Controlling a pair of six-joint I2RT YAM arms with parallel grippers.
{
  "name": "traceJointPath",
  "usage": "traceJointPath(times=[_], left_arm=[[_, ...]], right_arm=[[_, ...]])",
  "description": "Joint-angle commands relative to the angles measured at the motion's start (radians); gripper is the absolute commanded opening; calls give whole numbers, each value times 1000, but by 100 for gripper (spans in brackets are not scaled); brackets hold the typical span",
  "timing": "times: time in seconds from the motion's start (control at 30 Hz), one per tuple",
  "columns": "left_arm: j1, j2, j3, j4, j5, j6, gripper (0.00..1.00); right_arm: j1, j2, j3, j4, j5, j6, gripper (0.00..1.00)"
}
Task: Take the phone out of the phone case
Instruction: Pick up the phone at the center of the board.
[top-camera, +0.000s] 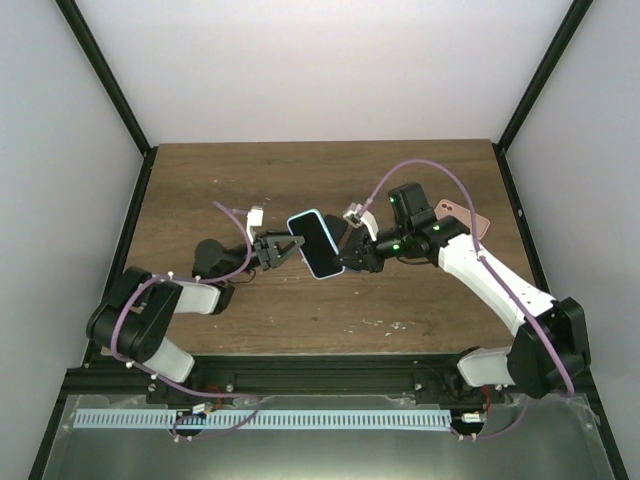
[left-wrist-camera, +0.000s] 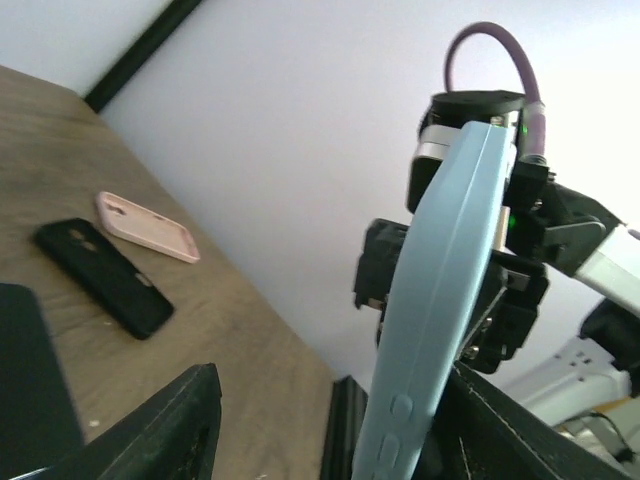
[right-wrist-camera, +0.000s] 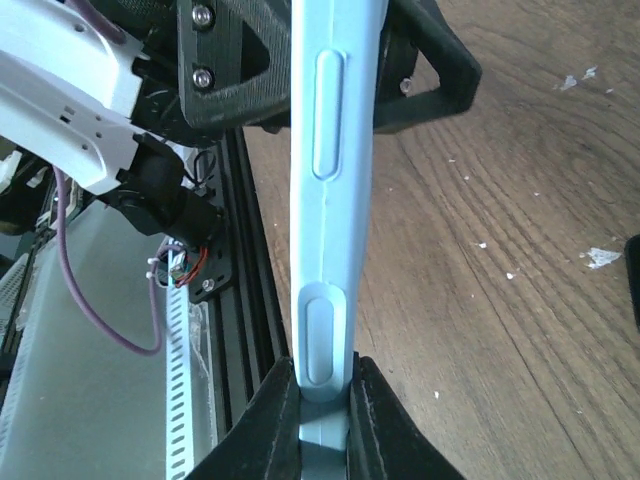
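We log the phone (top-camera: 321, 246), dark screen toward the overhead view, seated in a pale blue phone case (right-wrist-camera: 322, 250) with raised side buttons and held clear above the tabletop (top-camera: 300, 180) between the two arms. The right gripper (right-wrist-camera: 322, 378) reaches in from the right with its fingers (right-wrist-camera: 268, 425) pinched tight on the case's edge. The left gripper (top-camera: 291, 247) meets it from the left, its fingers (left-wrist-camera: 165, 425) spread astride the opposite end with a gap showing on one side.
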Motion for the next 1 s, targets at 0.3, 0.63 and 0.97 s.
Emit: traceJointPath(times=[0.3, 0.63, 0.97], left_arm=[[-76, 70, 78, 202, 22, -51, 32], [-76, 59, 68, 202, 28, -62, 11], [-68, -70, 182, -122, 89, -74, 2]], right_arm=[[-7, 9, 10, 44, -123, 4, 1], [-6, 15, -6, 64, -131, 11, 1], [-6, -1, 91, -148, -208, -199, 46]])
